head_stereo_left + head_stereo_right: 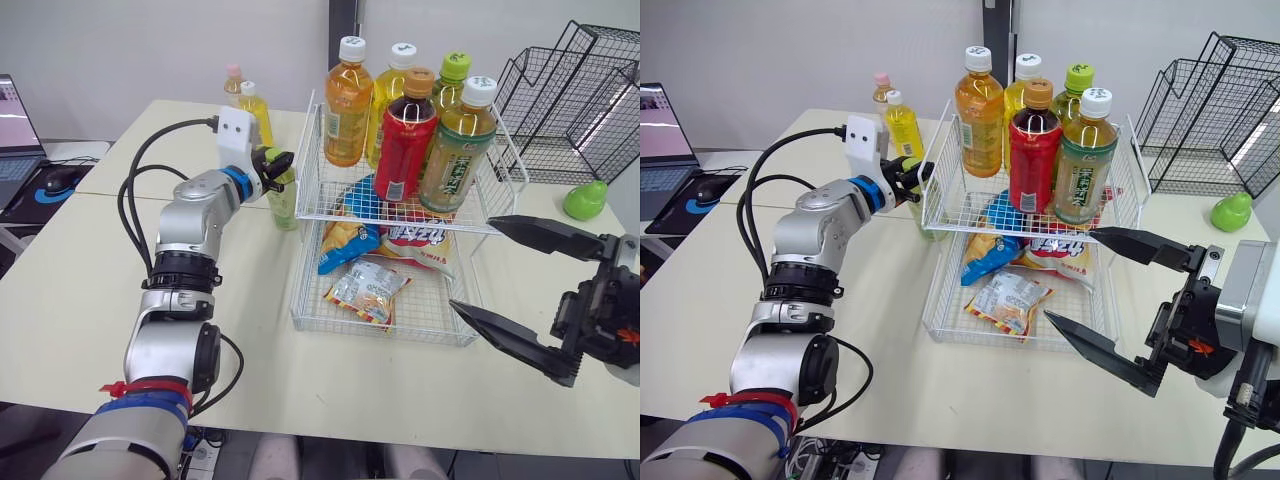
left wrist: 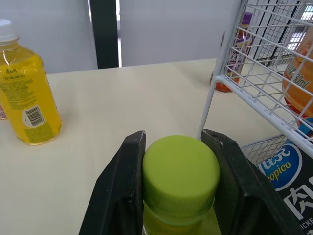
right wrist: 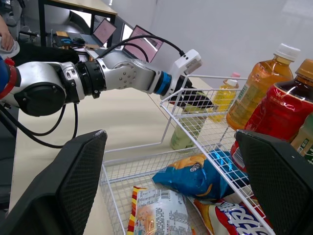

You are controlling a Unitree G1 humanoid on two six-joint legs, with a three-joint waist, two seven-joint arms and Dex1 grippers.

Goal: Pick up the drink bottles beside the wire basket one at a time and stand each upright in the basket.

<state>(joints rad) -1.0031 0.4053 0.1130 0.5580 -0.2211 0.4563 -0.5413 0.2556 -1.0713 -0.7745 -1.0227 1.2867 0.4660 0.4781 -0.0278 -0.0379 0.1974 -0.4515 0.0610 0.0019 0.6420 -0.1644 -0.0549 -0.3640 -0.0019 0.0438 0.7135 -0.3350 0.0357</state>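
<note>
A pale desk point(image 1: 80, 300) carries a white wire basket point(image 1: 312, 190) with two levels. On the upper level five drink bottles stand upright, packed close: an orange bottle point(image 1: 348, 110) with a white cap, a yellow bottle behind it point(image 1: 392, 85), a red bottle point(image 1: 406, 140) with a brown cap, a green-capped bottle at the back point(image 1: 452, 80), and a green tea bottle point(image 1: 458, 150) with a white cap at the front right. The lower level holds snack bags: a blue bag point(image 1: 345, 245), a pale bag point(image 1: 368, 290) and a red and white bag point(image 1: 425, 245).

At the basket's nine o'clock, just outside its left wall, a pale green bottle point(image 1: 283, 205) is upright at desk level. The left claw point(image 1: 277, 165) is clamped on its lime green cap point(image 2: 180, 171), one black finger point(image 2: 120, 191) pressed against each side.

At about eleven o'clock from that bottle, farther back on the desk, stand a small yellow bottle point(image 1: 256, 110) and, behind it, a pink-capped bottle point(image 1: 233, 82).

The right claw point(image 1: 1068, 274) hovers at the basket's four o'clock, near its front right corner, with its two fingers spread wide apart and nothing between them.

At the basket's two o'clock sit black wire racks point(image 1: 580, 100), with a green pear-shaped object point(image 1: 585, 200) at three o'clock. A laptop point(image 1: 15, 125) is at the far left edge.
</note>
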